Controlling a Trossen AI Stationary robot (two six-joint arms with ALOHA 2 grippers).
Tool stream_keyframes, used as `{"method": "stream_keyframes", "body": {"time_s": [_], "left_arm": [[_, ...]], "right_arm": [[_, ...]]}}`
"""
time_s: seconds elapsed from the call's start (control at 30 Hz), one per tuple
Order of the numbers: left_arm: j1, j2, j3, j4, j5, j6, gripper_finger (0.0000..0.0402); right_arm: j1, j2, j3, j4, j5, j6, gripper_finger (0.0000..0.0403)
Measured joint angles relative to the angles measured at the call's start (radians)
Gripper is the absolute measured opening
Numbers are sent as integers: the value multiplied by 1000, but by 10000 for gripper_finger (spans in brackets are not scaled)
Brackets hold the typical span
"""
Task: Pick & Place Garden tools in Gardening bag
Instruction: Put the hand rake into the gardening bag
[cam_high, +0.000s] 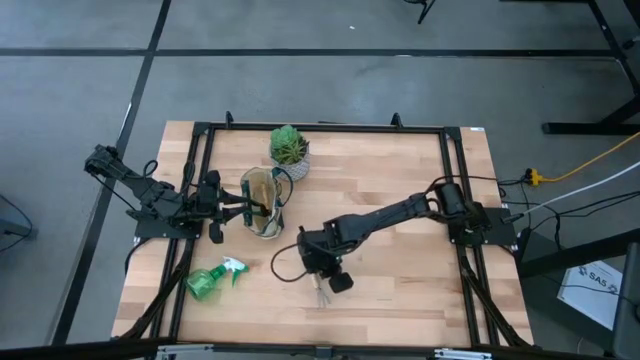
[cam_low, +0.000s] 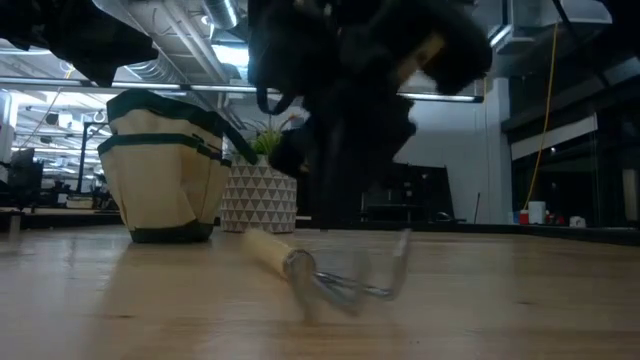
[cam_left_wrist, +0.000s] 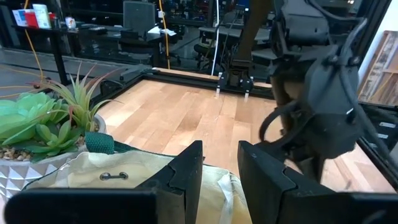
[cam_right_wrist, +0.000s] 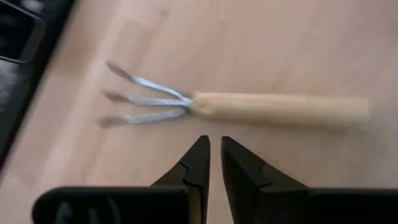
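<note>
The wooden-handled mini rake (cam_right_wrist: 249, 107) lies flat on the table near the front, and also shows in the high view (cam_high: 322, 293) and the low view (cam_low: 320, 275). My right gripper (cam_right_wrist: 214, 155) hovers just above it, shut and empty, beside the spot where the tines meet the handle. The cream gardening bag (cam_high: 265, 202) stands upright at the table's left middle. My left gripper (cam_high: 243, 210) is at the bag's left rim. The green spray bottle (cam_high: 214, 281) lies on its side near the front left. The trowel and shears do not show on the table. My left gripper has the cream cloth of the bag's left rim (cam_left_wrist: 219, 186) between its two fingers, coming level from the table's left. The fingers hide the place of contact, so I cannot tell how many layers they have. The bag stands on the table with its mouth open.
A potted green plant (cam_high: 289, 150) in a white patterned pot stands just behind the bag. A black frame rail (cam_high: 320, 128) runs along the table's edges. Bare wood lies to the right of the rake and toward the far right.
</note>
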Motion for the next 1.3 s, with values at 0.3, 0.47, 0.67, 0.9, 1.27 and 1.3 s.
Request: {"method": "stream_keyframes", "body": {"time_s": [0.3, 0.47, 0.67, 0.9, 1.27, 1.3], "left_arm": [[0, 0, 0, 0, 0, 0, 98], [0, 0, 0, 0, 0, 0, 98], [0, 0, 0, 0, 0, 0, 98], [0, 0, 0, 0, 0, 0, 98], [0, 0, 0, 0, 0, 0, 98], [0, 0, 0, 0, 0, 0, 98]], "right_arm": [[62, -14, 0, -144, -88, 40, 43], [110, -14, 0, -127, -66, 53, 43], [132, -14, 0, -106, 49, 93, 43], [127, -14, 86, -108, 43, 188, 43], [122, -11, 139, 100, 167, 193, 45], [122, -9, 139, 106, 167, 201, 47]]}}
